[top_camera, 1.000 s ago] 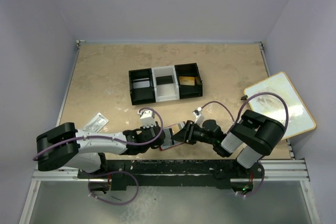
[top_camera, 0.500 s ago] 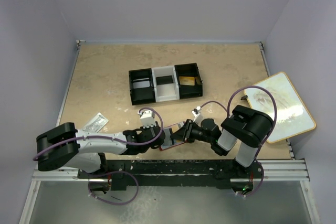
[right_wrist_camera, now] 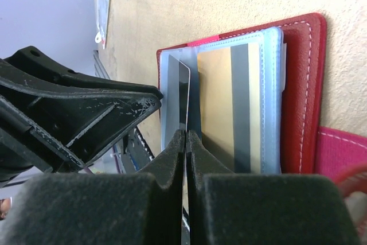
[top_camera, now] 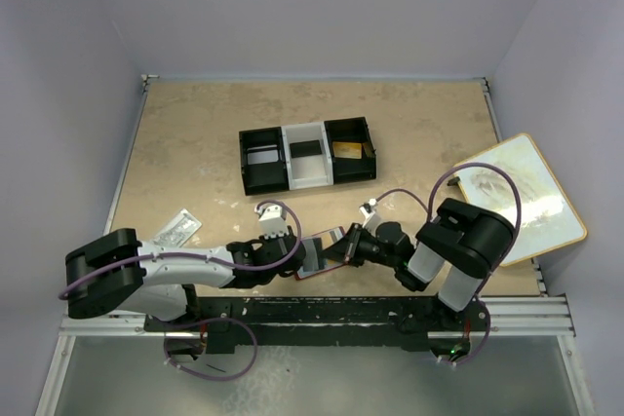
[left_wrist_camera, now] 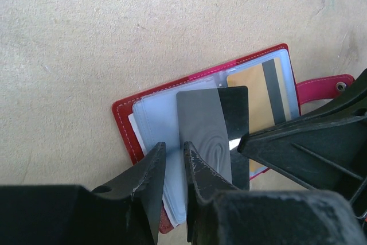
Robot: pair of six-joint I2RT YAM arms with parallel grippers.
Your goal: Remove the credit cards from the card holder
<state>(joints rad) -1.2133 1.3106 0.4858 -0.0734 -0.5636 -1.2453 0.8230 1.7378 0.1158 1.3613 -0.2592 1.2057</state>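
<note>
The card holder (left_wrist_camera: 125, 120) is lying open on the surface (top_camera: 195, 143), close to its front edge and between my two arms. Its pale sleeves are facing up inside the red border, and its pink snap strap (left_wrist_camera: 324, 87) is trailing out to one side. A gold card (left_wrist_camera: 252, 87) with a dark stripe is sitting inside a clear sleeve. A dark card (left_wrist_camera: 209, 124) is lying over the sleeves and overlapping the gold one. My right claw (right_wrist_camera: 185, 137) is clenching that dark card, which from that wrist I am seeing edge-on, squeezed between both fingertips with no gap. My left claw (left_wrist_camera: 173, 148) is reaching over the end of the holder nearest its wrist, its jaws standing a narrow slit apart with pale sleeve showing between them. I cannot tell whether they are nipping a sleeve or only bearing down. The two claws are sitting just beside each other. Farther back, a black-and-white three-compartment tray (top_camera: 310, 182) is sitting well apart from the holder. A clear crinkly packet (top_camera: 175, 229) is lying off to my left, and a pale wooden-rimmed board (top_camera: 522, 197) is lying past the surface's right edge.
</note>
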